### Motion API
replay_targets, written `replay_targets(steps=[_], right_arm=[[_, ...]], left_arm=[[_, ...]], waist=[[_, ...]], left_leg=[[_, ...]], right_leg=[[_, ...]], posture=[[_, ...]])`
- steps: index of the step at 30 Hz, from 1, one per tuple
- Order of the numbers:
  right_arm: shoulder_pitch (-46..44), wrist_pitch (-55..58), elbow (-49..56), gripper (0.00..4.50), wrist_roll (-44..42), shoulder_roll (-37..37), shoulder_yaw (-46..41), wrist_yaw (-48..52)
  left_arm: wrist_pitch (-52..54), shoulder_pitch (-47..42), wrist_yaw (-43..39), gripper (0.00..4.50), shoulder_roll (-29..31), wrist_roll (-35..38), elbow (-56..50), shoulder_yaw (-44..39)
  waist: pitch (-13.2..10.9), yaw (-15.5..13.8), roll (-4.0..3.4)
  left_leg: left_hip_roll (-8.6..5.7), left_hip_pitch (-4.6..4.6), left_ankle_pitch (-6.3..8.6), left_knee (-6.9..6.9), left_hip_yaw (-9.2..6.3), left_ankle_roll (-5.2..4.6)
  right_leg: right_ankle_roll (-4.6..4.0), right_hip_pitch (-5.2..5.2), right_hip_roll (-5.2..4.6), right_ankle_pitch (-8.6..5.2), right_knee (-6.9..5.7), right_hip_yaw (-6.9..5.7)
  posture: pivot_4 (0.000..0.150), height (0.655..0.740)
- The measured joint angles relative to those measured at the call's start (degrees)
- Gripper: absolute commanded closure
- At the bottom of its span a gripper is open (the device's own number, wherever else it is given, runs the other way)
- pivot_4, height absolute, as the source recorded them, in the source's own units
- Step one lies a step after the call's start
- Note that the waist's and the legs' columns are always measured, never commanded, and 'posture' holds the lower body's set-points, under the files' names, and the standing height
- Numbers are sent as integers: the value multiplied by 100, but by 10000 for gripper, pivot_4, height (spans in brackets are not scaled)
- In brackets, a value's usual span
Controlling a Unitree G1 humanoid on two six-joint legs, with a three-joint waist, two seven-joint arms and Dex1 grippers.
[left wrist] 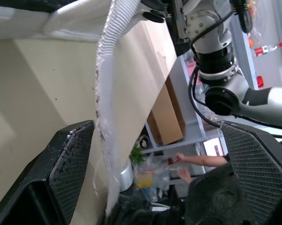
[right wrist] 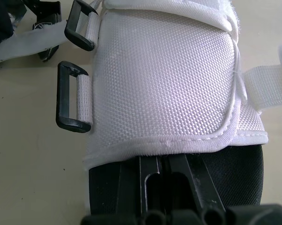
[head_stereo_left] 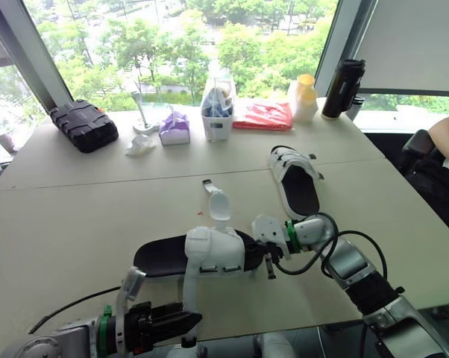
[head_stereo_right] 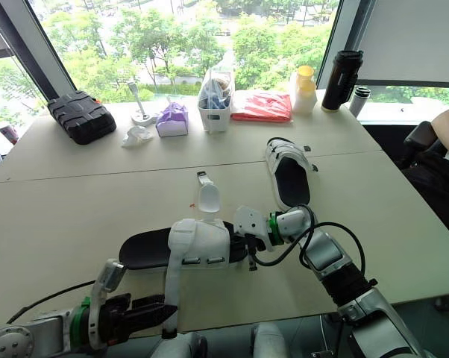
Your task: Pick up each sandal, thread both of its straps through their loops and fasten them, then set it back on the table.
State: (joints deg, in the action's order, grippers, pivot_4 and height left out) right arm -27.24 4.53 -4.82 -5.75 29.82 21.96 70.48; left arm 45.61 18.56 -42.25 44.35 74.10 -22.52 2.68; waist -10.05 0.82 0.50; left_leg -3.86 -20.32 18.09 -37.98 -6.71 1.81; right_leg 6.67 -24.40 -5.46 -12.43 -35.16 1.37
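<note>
The pale tabletop [head_stereo_left: 60, 224] takes up most of what we see, with a row of clutter along its far edge by the window: a black case [head_stereo_left: 83, 125], a white basket [head_stereo_left: 218, 112], a red packet [head_stereo_left: 263, 115] and a black bottle [head_stereo_left: 342, 88]. Two sandals lie on it, well apart. The far sandal [head_stereo_left: 295, 183] rests flat across the middle seam, its white upper turned toward the window. The near sandal [head_stereo_left: 209, 253] lies crosswise close to the front edge, with a black sole and a broad white upper. Our right hand [head_stereo_left: 268, 261] sits against its right end, touching it; we cannot tell whether it is clenched on the sole or only pressed against it. Our left hand [head_stereo_left: 193, 321] hangs over the tabletop near the front edge, released, with its two ribbed pads [left wrist: 70, 164] spread wide. A long white strap [head_stereo_left: 187, 298] drops from the near sandal's upper and runs between those pads, just beside one of them. A second strap [head_stereo_left: 219, 205] reaches from the same upper toward the far side of the table. In the right wrist view, two black loops [right wrist: 70, 104] stand open at the side of the upper, with no strap through them.
</note>
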Motion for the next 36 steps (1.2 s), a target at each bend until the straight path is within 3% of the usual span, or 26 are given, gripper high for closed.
replay_targets(steps=[2, 9, 16, 24, 30, 36], right_arm=[[5, 12, 13, 45000, 0, 0, -1, -8], [56, 19, 76, 45000, 5, 15, -1, -25], [57, 15, 76, 45000, 6, 17, 4, -26], [58, 2, 71, 45000, 19, 23, 9, -23], [11, -46, 45, 45000, 50, -8, 42, -36], [2, -134, 22, 45000, 49, -9, 71, 10]], left_arm=[[33, -39, 19, 8945, -148, -144, 4, 7], [186, -29, 28, 44136, -457, -393, 26, -85], [428, -92, 17, 44136, -562, -321, 34, -382], [921, -1157, 34, 44136, -674, 662, 396, -1010], [944, -2908, 151, 44136, -1139, 457, 1341, -946], [1365, -3227, -242, 44136, -1308, 56, 1876, -539]], waist=[[0, -2, 1], [0, -2, 0], [3, -4, -4], [3, -6, -4], [8, 22, 4], [6, 32, 6]], left_leg=[[0, 0, 0, 0, -1, 0], [1, -2, 0, 0, 0, 0], [1, -1, 0, 0, -1, 1], [-5, -1, -2, 0, -2, 4], [-20, 2, -10, 0, -5, 18], [-20, -4, -9, 4, -5, 16]], right_leg=[[0, 0, -1, 0, 1, 0], [-1, 0, -3, -1, 3, 0], [-1, 0, -3, -1, 3, -1], [0, 0, -4, 0, 2, -1], [14, 0, -2, 13, 1, -2], [14, -7, -1, 13, 3, -1]], posture=[[1500, 7400], [1500, 7400], [1500, 7400], [1500, 7400], [1500, 7400], [1500, 7400]])
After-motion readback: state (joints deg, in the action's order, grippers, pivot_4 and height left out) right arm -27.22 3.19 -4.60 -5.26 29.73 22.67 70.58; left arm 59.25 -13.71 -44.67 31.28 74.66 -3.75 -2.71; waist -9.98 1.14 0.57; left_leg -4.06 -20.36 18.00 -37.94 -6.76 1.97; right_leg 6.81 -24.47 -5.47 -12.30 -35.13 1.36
